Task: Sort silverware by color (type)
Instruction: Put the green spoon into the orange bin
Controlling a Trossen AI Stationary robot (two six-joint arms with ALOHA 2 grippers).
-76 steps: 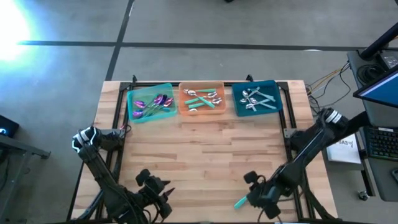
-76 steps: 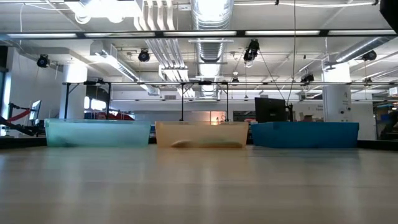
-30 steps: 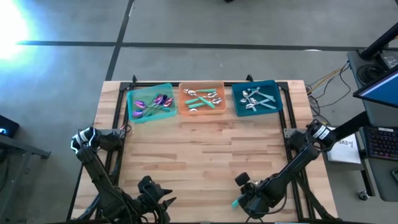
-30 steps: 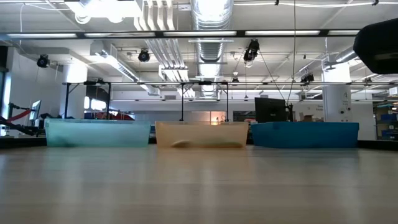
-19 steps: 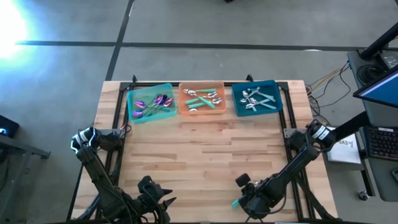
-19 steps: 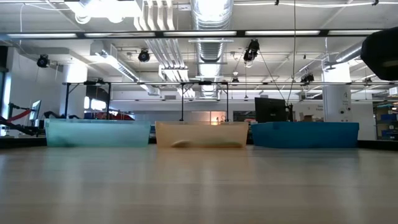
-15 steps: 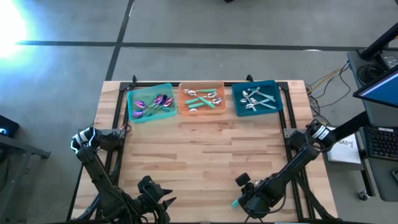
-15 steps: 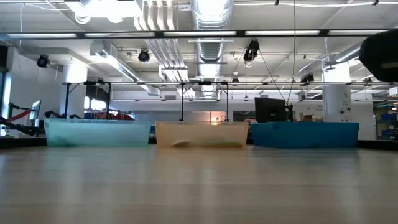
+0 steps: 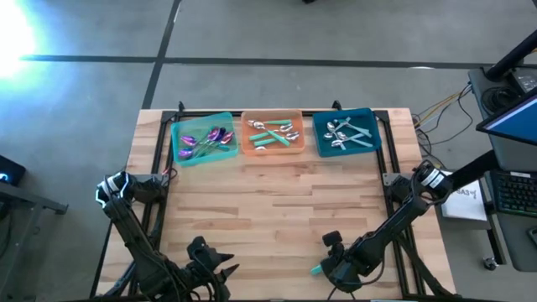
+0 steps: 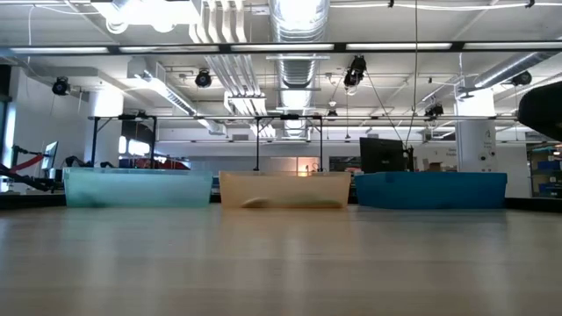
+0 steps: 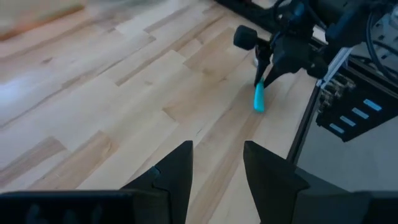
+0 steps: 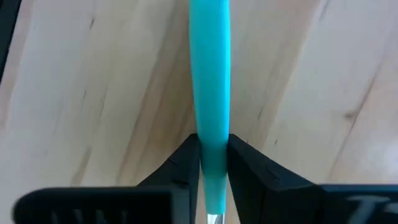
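Observation:
My right gripper (image 9: 329, 268) is at the table's near edge, right of the middle. It is shut on a spoon with a teal handle (image 9: 316, 270). The spoon also shows in the right wrist view (image 12: 209, 62) and the left wrist view (image 11: 258, 99). My left gripper (image 9: 211, 273) (image 11: 216, 168) is open and empty at the near edge, left of the middle. Several purple-headed spoons (image 9: 204, 139) lie in the green tray, silver-headed spoons with teal handles (image 9: 273, 132) in the orange tray, and silver spoons (image 9: 342, 132) in the teal tray. My right gripper pinches the spoon's teal handle (image 12: 211, 158) between its two fingers, near the end where the silver neck (image 12: 212, 218) begins. The handle lies across the fingers and sticks out to one side. The fingers slant down from above. I cannot tell whether the handle's free end (image 11: 259, 107) touches the table.
The green tray (image 9: 179, 127), the orange tray (image 9: 248, 119) and the teal tray (image 9: 369, 117) stand in a row along the table's far edge. Bare wooden table (image 9: 268, 201) lies between the trays and both grippers. A black frame rail (image 11: 311, 118) runs beside the table's edge.
My right arm, still shut on the spoon, has come down to the table. In the low view its dark part has sunk and drifted toward the picture's right edge.

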